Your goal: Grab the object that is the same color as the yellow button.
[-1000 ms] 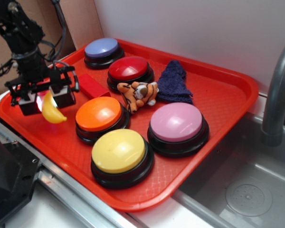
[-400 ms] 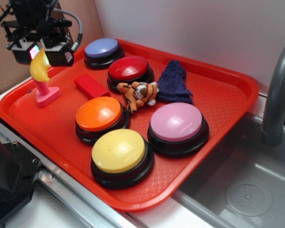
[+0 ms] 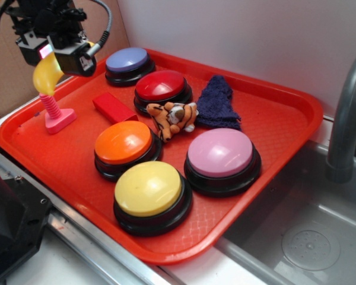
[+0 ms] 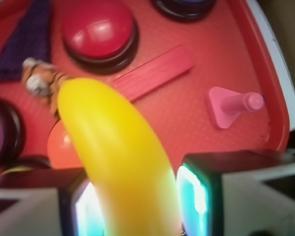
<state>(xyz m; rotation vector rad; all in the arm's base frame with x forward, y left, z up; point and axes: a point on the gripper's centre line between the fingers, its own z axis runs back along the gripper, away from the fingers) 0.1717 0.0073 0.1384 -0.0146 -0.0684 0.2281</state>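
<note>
A small glossy yellow banana (image 3: 45, 77) hangs in the air over the tray's far left corner, with my gripper (image 3: 49, 55) shut on its upper end. In the wrist view the banana (image 4: 118, 152) fills the middle, pinched between the two glowing pads (image 4: 194, 196). The yellow button (image 3: 149, 191), a pale yellow dome on a black base, sits at the tray's front, well to the right of and below the gripper.
On the red tray (image 3: 273, 113) stand orange (image 3: 123, 142), pink (image 3: 221, 153), red (image 3: 161, 86) and blue (image 3: 127, 60) buttons. A tiger plush (image 3: 173, 116), a dark blue cloth (image 3: 218, 101), a red block (image 3: 113, 108) and a pink screw (image 3: 54, 114) lie among them. A sink (image 3: 311, 237) and its faucet (image 3: 347, 113) lie to the right.
The gripper has risen from the tray surface with the banana in it and drifted slightly right. The pink screw, hidden a second ago, now shows below it.
</note>
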